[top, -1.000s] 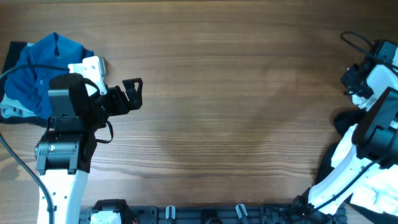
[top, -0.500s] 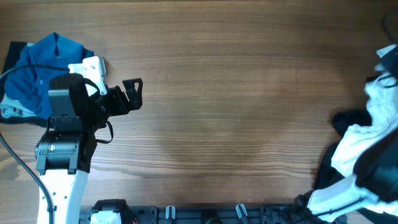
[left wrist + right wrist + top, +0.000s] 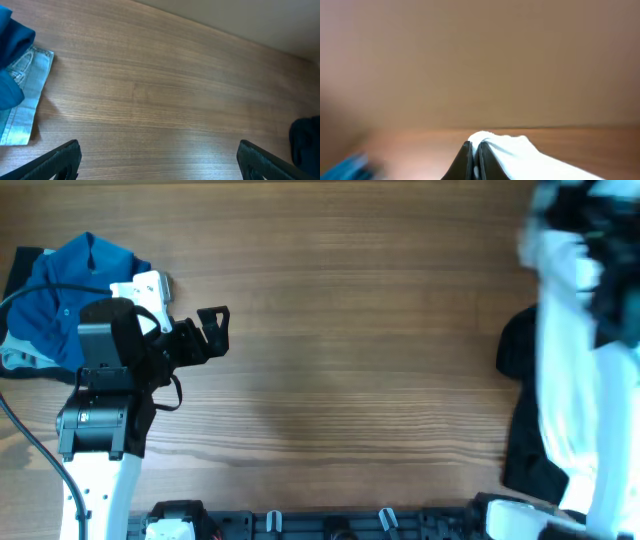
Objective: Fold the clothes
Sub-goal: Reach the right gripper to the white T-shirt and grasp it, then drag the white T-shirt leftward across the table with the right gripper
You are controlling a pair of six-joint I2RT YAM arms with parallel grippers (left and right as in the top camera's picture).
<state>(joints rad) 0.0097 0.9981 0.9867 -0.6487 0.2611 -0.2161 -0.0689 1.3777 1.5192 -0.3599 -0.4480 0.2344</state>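
My right gripper (image 3: 475, 155) is shut on a white garment (image 3: 520, 152) and holds it high above the table's right side. In the overhead view the white garment (image 3: 568, 370) hangs down in a long blurred strip, and the right gripper (image 3: 560, 210) is near the top right. Dark clothing (image 3: 520, 360) lies under it. A blue garment (image 3: 70, 280) sits in a pile at the far left, with a light denim piece (image 3: 25, 100) beside it. My left gripper (image 3: 212, 328) is open and empty over bare wood; in its wrist view the left gripper (image 3: 160, 160) shows both fingertips wide apart.
The wooden table (image 3: 350, 360) spans the view. A dark cloth edge (image 3: 306, 140) shows at the right of the left wrist view. A black rail with clips (image 3: 330, 525) runs along the front edge.
My right arm has swung up and towards the far right corner, lifting the white garment off the pile. The left arm has not moved.
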